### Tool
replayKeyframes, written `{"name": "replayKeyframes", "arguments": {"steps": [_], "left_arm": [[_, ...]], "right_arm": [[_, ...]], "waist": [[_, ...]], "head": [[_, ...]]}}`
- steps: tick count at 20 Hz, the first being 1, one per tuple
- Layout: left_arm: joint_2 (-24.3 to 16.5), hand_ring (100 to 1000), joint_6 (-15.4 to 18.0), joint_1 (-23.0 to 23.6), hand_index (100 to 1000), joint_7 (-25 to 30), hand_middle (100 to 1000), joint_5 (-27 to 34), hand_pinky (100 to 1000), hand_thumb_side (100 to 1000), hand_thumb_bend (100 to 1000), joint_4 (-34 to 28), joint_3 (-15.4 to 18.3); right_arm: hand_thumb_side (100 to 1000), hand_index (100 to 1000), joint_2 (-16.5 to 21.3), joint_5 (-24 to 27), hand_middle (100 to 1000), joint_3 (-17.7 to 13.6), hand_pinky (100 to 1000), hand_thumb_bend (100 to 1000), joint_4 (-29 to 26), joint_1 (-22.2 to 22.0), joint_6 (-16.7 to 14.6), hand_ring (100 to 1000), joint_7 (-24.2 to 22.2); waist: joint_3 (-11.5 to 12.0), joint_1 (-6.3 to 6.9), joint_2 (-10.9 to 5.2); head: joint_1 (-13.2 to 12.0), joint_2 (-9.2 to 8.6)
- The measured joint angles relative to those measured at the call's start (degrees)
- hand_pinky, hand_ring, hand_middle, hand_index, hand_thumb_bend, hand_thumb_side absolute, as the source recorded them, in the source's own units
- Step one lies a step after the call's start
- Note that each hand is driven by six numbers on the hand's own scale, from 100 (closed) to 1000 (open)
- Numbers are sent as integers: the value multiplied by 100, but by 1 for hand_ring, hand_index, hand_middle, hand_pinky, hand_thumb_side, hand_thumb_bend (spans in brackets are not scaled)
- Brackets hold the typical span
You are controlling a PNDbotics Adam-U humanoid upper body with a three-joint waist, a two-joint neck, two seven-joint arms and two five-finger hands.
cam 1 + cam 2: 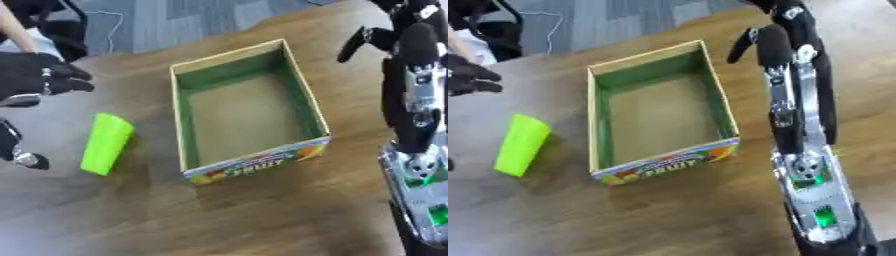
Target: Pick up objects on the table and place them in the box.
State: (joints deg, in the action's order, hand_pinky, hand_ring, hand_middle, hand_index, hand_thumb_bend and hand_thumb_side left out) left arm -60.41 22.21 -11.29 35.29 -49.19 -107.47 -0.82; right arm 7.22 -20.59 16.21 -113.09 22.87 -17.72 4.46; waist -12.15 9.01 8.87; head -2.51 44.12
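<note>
1. The box point(249, 107) stands open near the middle of the table point(289, 210), its printed end wall facing the near edge. Only its bare bottom shows inside, so nothing has been placed yet.
2. The one loose thing I can see is a green cup point(106, 143). It lies on its side toward the table's left edge, just beside the box's left wall but apart from it.
3. The left hand point(39, 75) shows at the left edge, beyond the cup and not touching it. Its dark fingers are held open around nothing.
4. The right hand point(776, 42) hangs off the box's far right corner, on the side away from the cup, the arm running back to the near right corner. The fingers droop loosely and hold nothing.
5. Judged from this, the step in hand is the first pickup, with the left hand the likelier one for it.
6. The next move calls for bringing that hand toward the near edge and down over the cup, then wrapping the fingers around its side. It may roll if nudged. After that comes a lift over the left wall.
</note>
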Motion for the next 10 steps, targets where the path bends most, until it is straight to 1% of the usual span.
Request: {"name": "replayKeyframes", "arguments": {"steps": [3,4,5,6,10], "left_arm": [[-2,1000,73,-36,1000,117,963,-150,1000,425,1000,55,-100],[-2,1000,86,-48,1000,168,961,-205,1000,439,1000,93,-132],[-2,1000,92,-73,1000,227,961,-265,1000,482,1000,143,-164],[-1,1000,90,-95,1000,279,958,-322,1000,447,1000,198,-197],[33,1000,62,-165,1000,437,956,-401,1000,456,1000,490,-327]], "right_arm": [[1000,942,0,0,792,1,365,182,0,0,0,839,-3],[1000,943,0,0,792,1,364,188,0,1,0,838,-4],[1000,943,0,0,792,2,364,187,0,1,-3,838,-6],[1000,944,0,1,791,2,360,196,0,1,-7,837,-11],[1000,946,0,1,791,7,358,201,0,1,-20,836,-27]], "waist": [[-13,2,0],[-19,2,0],[-32,3,0],[-45,7,0],[-83,54,2]], "head": [[0,0],[0,0],[0,0],[0,0],[0,0]]}}
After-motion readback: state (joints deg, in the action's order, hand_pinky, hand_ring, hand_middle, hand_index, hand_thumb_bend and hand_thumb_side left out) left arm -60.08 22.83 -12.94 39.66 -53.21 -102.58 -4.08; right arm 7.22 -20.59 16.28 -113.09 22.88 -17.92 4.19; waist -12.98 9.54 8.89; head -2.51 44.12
